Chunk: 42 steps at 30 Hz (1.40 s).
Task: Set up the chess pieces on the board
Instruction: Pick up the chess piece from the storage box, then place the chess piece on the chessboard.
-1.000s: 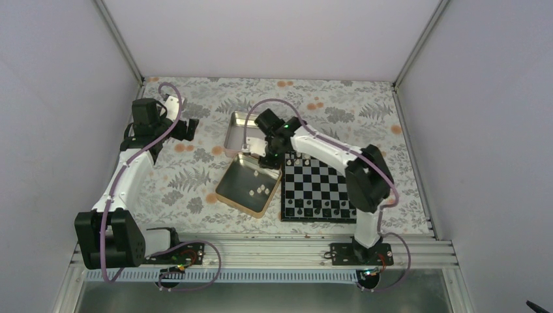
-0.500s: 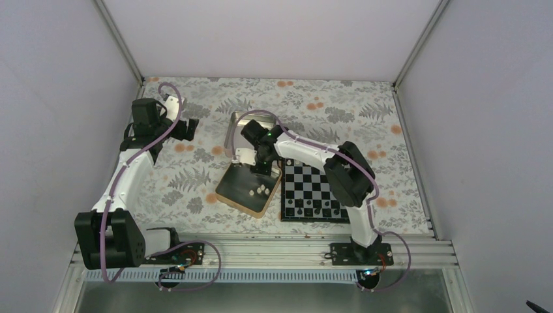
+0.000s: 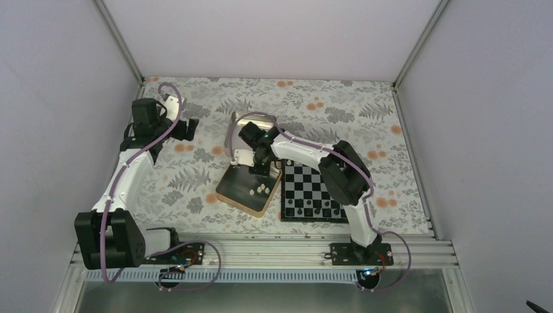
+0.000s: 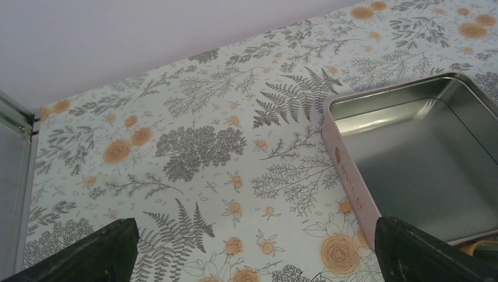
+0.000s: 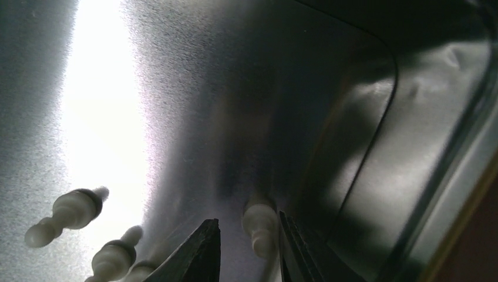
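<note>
The black-and-silver board (image 3: 317, 186) lies right of centre. A gold-rimmed tin (image 3: 225, 193) beside its left edge holds several cream-white chess pieces (image 3: 263, 189). My right gripper (image 3: 257, 168) reaches down into this tin. In the right wrist view the right gripper (image 5: 246, 249) is open, with one cream piece (image 5: 260, 226) lying between the fingers, close to the right one. Three more cream pieces (image 5: 67, 214) lie to the left. My left gripper (image 3: 192, 128) is open and empty over the tablecloth; it also shows in the left wrist view (image 4: 252, 252).
A second, empty tin (image 4: 423, 153) lies behind the first, partly under the right arm (image 3: 306, 151). Tiny dark pieces (image 3: 313, 212) stand along the board's near rows. The tin's wall (image 5: 411, 147) rises just right of the right fingers. Cell walls close in on three sides.
My right gripper has moved left from the board's far-left corner and down into the gold-rimmed tin. The left arm has not moved.
</note>
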Motion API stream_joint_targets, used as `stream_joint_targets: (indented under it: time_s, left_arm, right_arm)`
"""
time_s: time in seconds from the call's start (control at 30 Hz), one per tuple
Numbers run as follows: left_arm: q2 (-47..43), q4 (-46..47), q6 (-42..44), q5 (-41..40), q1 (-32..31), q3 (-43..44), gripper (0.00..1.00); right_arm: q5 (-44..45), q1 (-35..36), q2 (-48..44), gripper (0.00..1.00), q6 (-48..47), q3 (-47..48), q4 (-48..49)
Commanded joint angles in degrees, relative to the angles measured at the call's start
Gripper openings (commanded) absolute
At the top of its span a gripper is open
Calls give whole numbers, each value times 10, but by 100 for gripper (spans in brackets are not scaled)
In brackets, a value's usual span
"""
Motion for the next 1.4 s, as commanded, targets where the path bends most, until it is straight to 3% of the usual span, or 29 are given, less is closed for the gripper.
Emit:
stream_joint_targets:
  time_s: [0.0,0.07,0.17,0.23,0.6,1.1,1.37]
  left_arm:
    - [-12,1,7,1,2,-2,100]
    - [-11,0,7,1,2,-3,100]
    - [-10,0,7,2,2,-2,100]
    - [-9,1,7,2,2,-3,100]
    - [-8,0,7,3,2,0,100]
    - [1,-2,8,12,2,2,100]
    - [1,-2,8,13,2,2,100]
  right_arm:
    - [10,1,21,29,-8,22,6]
    - [8,1,23,24,-8,23,4]
    - [9,1,19,9,-6,23,5]
    - [8,1,4,6,-5,18,6]
    - [27,-14,-154,6,15,-20,-17]
    - [-29,-266,-315,7,-6,-229,19]
    - [-35,-304,-294,8,-20,-265,29]
